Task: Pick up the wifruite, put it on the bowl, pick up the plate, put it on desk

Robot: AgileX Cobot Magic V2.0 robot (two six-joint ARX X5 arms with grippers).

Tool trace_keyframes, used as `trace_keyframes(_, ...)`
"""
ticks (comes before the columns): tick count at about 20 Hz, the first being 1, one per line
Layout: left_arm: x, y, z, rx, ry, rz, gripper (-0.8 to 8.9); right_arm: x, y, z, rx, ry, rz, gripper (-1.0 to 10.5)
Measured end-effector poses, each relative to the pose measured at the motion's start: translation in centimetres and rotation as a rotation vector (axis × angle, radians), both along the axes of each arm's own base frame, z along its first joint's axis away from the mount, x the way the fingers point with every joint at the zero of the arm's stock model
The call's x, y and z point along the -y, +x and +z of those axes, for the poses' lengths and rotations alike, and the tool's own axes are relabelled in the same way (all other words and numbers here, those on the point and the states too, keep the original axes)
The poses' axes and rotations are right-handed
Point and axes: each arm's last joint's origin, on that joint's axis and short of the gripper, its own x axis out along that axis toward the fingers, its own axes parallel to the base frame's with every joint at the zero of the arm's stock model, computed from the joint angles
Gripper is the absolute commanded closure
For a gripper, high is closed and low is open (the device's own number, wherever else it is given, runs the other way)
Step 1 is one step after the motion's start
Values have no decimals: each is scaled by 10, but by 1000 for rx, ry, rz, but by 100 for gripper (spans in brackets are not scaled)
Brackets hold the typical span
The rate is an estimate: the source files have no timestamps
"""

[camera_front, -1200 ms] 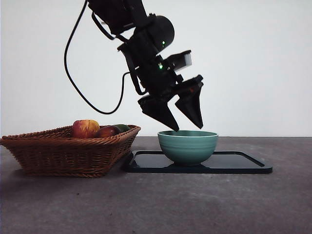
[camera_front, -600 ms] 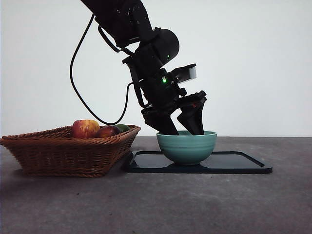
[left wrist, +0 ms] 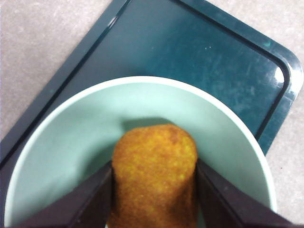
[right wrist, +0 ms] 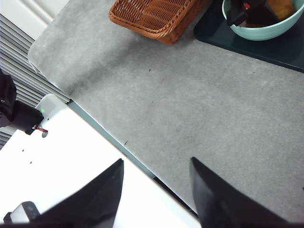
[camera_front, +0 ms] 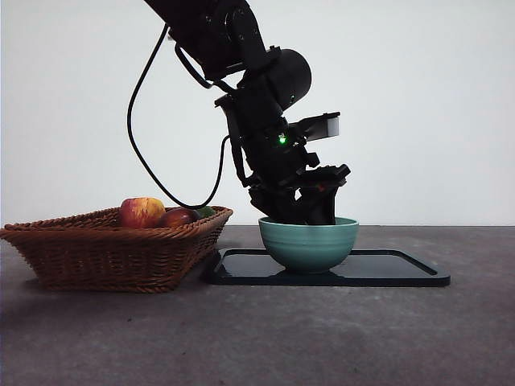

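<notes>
Desk (camera_front: 257, 338), a wide dark grey-brown matte tabletop, carries everything, and on it sit a brown woven wicker basket (camera_front: 113, 249) and, just beside it, a flat dark teal rectangular tray (camera_front: 402, 272) with a raised rim. The basket holds a red-and-yellow streaked apple (camera_front: 142, 212) and a dark red fruit (camera_front: 179, 217) next to it. A round teal-green glazed bowl (camera_front: 309, 243) with a paler rim stands on the tray. The left gripper (camera_front: 304, 211) reaches down into the bowl, its two black jaws closed on the wifruite (left wrist: 154, 173), a dull golden-brown oval fruit with matte, finely speckled skin, which sits inside the bowl's rim. The front view hides the fruit behind the bowl's wall; the left wrist view shows it plainly between the jaws. The right gripper (right wrist: 154, 190) hangs well apart over the desk's near edge, its jaws part open and holding nothing; its wrist view also shows the basket and bowl far off.
</notes>
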Motion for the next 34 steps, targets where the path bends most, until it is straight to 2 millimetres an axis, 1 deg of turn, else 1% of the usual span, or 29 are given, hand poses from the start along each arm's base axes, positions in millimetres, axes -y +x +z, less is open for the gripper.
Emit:
trace_keyframes(3,0,0,1,-1,0,0,604,0,0,0,0,0,0,726)
trace_keyframes(5,0,0,5,-2,-3,6,604,0,0,0,0,0,0,726)
trace_keyframes(6,1,1,11,-1,-17,19,603,0,0,0,0,0,0,726)
trace_keyframes(7,1,1,22,12,-39,31,604,0,0,0,0,0,0,726)
trace_keyframes(8,0,0,39,29,-67,44,603,0,0,0,0,0,0,726)
trace_keyframes(10,-7,-9,83,81,-145,72,604,0,0,0,1,-1,0,726)
trace_keyframes(11,-13,-16,107,105,-188,88,603,0,0,0,1,-1,0,726)
trace_keyframes(13,-30,-36,151,131,-256,121,604,0,0,0,1,-1,0,726)
trace_keyframes(15,-54,-60,192,140,-316,163,604,0,0,0,1,-1,0,726)
trace_keyframes(17,-81,-80,224,147,-374,219,604,0,0,0,1,-1,0,726)
trace_keyframes(18,-97,-91,241,158,-410,255,604,0,0,0,2,-1,0,726)
trace_keyframes(20,-127,-113,268,209,-447,346,604,0,0,0,6,-3,3,726)
trace_keyframes(22,-153,-134,286,261,-446,438,604,0,0,1,14,-1,4,726)
trace_keyframes(25,-175,-153,297,273,-459,478,604,0,1,1,21,2,5,726)
trace_keyframes(28,-192,-165,296,293,-462,540,604,-1,1,2,33,6,6,726)
trace_keyframes(31,-204,-172,281,284,-445,607,604,-1,2,2,40,9,6,726)
trace_keyframes(34,-212,-173,256,258,-426,669,604,-1,2,3,47,12,5,726)
